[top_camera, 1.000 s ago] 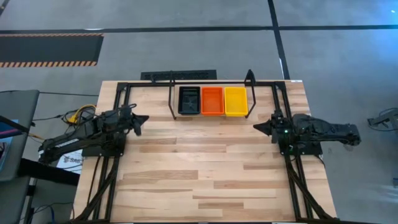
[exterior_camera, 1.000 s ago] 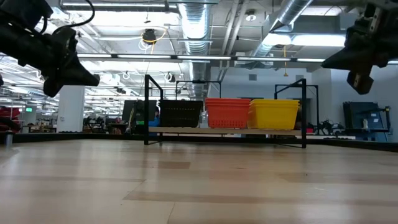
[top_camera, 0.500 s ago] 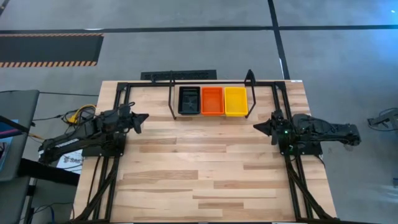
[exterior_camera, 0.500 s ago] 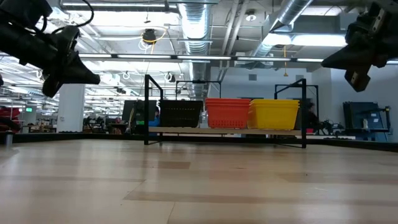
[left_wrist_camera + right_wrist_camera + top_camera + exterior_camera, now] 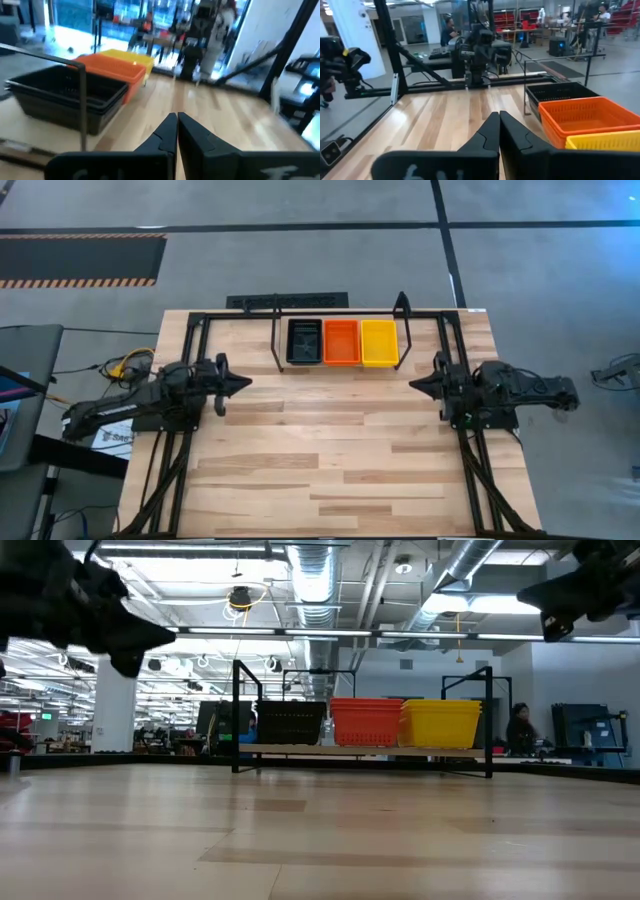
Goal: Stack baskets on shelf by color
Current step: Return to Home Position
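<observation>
- Left gripper (image 5: 245, 381): held above the left side of the table (image 5: 320, 460), clear of the wood and pointed toward the right. Its fingers (image 5: 167, 132) are pressed together and nothing is held between them. It is well apart from the shelf.
- Shelf (image 5: 274, 345): set at the far middle of the table, with an upright post at each end. All the baskets in view are carried on it.
- Black baskets (image 5: 304, 341): stacked at the left end of the shelf.
- Red-orange baskets (image 5: 341, 342): stacked in the middle, just beside the black stack.
- Yellow baskets (image 5: 379, 342): stacked at the right end, just beside the red-orange stack.
- Right gripper (image 5: 412, 385): held above the right side of the table and pointed toward the left. Its fingers (image 5: 490, 131) are closed on nothing. It is well apart from the shelf.
- Person (image 5: 520, 728): seen in the room beyond the table, right of the shelf.
</observation>
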Motion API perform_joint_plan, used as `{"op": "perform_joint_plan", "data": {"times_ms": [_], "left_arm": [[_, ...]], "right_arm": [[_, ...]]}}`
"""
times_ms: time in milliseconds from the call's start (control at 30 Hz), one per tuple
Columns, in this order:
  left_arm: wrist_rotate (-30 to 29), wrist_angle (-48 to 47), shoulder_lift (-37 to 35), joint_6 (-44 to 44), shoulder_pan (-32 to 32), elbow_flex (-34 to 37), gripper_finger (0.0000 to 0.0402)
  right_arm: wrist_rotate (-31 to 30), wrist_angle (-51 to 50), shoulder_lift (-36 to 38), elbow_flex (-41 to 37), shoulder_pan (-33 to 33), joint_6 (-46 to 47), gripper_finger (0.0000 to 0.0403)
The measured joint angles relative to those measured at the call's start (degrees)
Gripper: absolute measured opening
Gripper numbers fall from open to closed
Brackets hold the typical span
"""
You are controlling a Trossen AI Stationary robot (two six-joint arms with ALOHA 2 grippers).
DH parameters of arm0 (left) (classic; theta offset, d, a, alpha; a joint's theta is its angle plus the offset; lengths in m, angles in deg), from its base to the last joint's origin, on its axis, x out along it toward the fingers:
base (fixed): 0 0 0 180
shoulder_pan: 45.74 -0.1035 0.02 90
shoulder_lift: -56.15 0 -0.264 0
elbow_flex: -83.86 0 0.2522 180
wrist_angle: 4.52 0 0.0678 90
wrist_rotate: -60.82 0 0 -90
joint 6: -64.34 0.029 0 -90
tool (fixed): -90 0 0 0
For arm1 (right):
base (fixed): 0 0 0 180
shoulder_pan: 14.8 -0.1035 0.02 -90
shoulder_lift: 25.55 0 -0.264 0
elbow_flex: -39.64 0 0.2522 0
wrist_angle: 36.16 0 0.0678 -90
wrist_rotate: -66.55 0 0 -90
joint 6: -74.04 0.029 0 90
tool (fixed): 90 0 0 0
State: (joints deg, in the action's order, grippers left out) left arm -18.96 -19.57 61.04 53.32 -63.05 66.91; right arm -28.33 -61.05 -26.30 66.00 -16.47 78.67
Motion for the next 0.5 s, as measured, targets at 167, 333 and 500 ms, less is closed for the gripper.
{"op": "perform_joint_plan", "data": {"times_ms": [167,333,500], "left_arm": [[1.42,5.5,0.17,0.22,0.16,2.24,0.0],[1.49,6.8,-0.97,4.6,0.16,2.42,0.0],[-0.09,4.94,-0.69,3.18,0.16,2.54,0.0]], "right_arm": [[0.52,-0.36,-0.02,0.0,-1.26,-3.51,0.0019],[0.61,2.11,0.38,-1.56,-2.43,-9.76,0.0022],[0.61,11.64,0.59,-9.32,-2.36,-7.93,0.0021]]}}
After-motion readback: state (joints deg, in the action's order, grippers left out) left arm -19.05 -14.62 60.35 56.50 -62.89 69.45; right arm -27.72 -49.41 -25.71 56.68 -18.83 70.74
